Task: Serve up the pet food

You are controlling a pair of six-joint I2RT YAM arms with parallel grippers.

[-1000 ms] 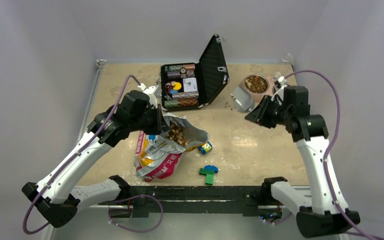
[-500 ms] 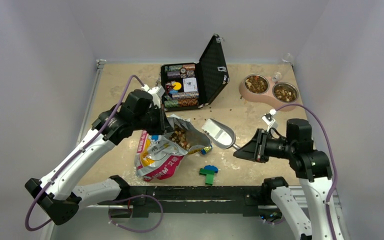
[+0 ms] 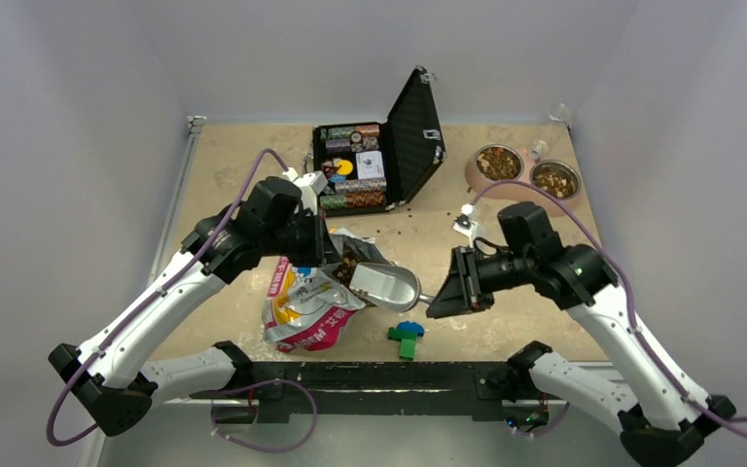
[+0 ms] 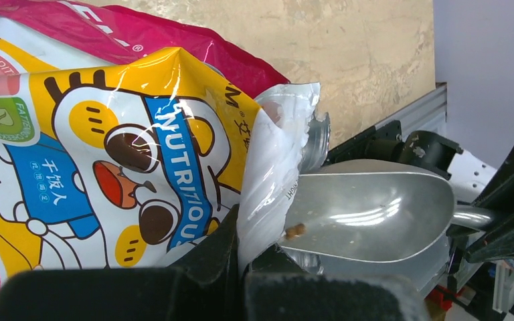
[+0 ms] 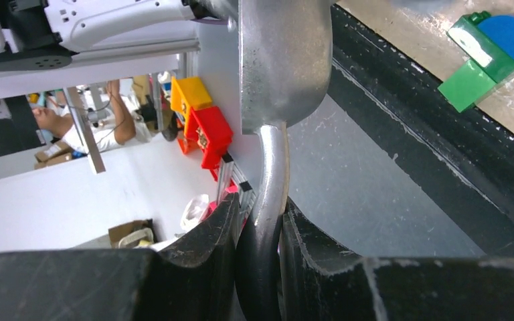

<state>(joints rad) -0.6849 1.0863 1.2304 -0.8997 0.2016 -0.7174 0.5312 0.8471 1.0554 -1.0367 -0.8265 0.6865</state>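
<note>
Step in hand: a refill, by my reading. The shiny metal scoop (image 3: 389,284) has its open end at the mouth of the bag, ready to dig.
Pet food: brown and tan dry kibble pellets (image 3: 348,261) are heaped in the open mouth of the crinkly yellow-and-pink foil bag (image 3: 306,316). The bag lies toward 7 o'clock on the sand-coloured bench (image 3: 224,165). More kibble sits in both cups of the pink twin bowl (image 3: 522,185) at 1 o'clock, and a few strays dot the bench between bag and bowl.
Left claw (image 4: 241,257): together on the bag's torn white lip, holding the mouth up on its 10 o'clock side.
Right claw (image 5: 262,231): clamped on the scoop's round bar handle, at 4 o'clock from the bag mouth.
Scoop load: close to nothing; only a bit or two shows in its hollow from the left wrist.
Doing it well: push low toward 10 o'clock so the front edge slides under the heap. Then tip the hollow upward before drawing back.
Bag side: the lip should be held high and taut, or the foil may fold over the scoop.
Carry: level and slow toward 1 o'clock.
Watch: the green and blue toy blocks (image 3: 407,337) lie just at 5 o'clock of the scoop. The open black hard case (image 3: 404,136) stands at 12 o'clock.
</note>
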